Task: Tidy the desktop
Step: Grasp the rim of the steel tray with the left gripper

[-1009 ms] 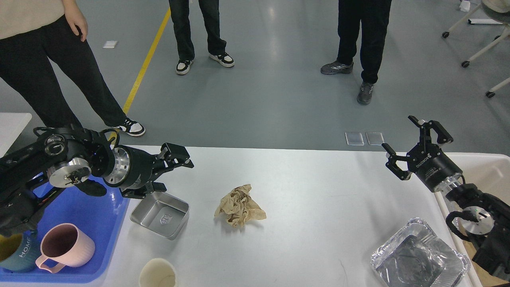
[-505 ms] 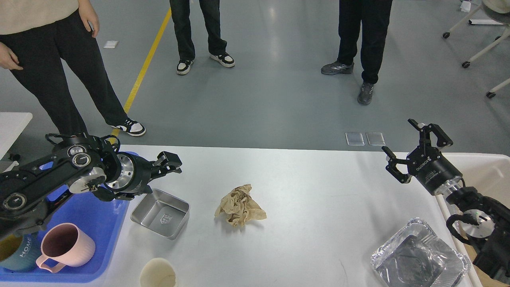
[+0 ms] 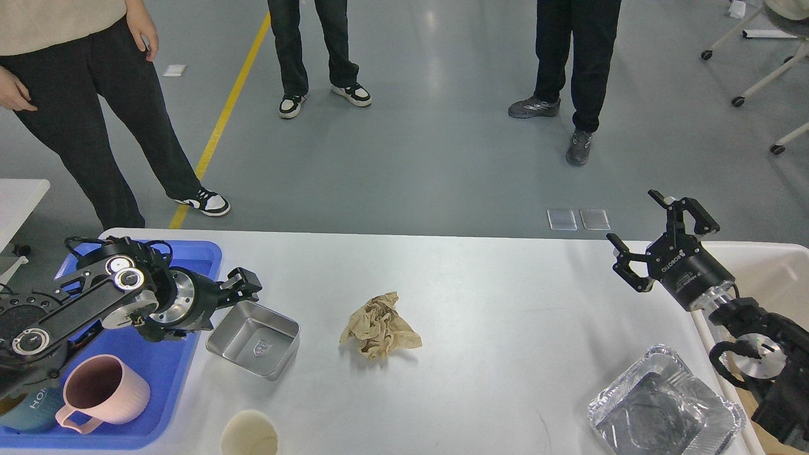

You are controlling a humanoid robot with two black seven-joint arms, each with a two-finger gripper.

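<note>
Your desktop [image 3: 480, 284] fills the lower view, its long axis running left to right. On it, largest first: blue tray [image 3: 167, 360], foil pan [image 3: 663, 411], steel tin [image 3: 253, 338], crumpled brown paper [image 3: 379, 325]. The teal mug [image 3: 28, 407] reads "HO…". Your right gripper [image 3: 660, 237], marked ROBOTIQ, is spread wide; the left gripper [image 3: 243, 287] is open too.

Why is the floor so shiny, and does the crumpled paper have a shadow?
In the head view, ceiling lights bounce off the smooth grey floor as pale streaks of glare. The crumpled brown paper casts a soft, faint shadow on the white desktop, to its right and just in front of it. Everything looks sharp, not blurry.
</note>
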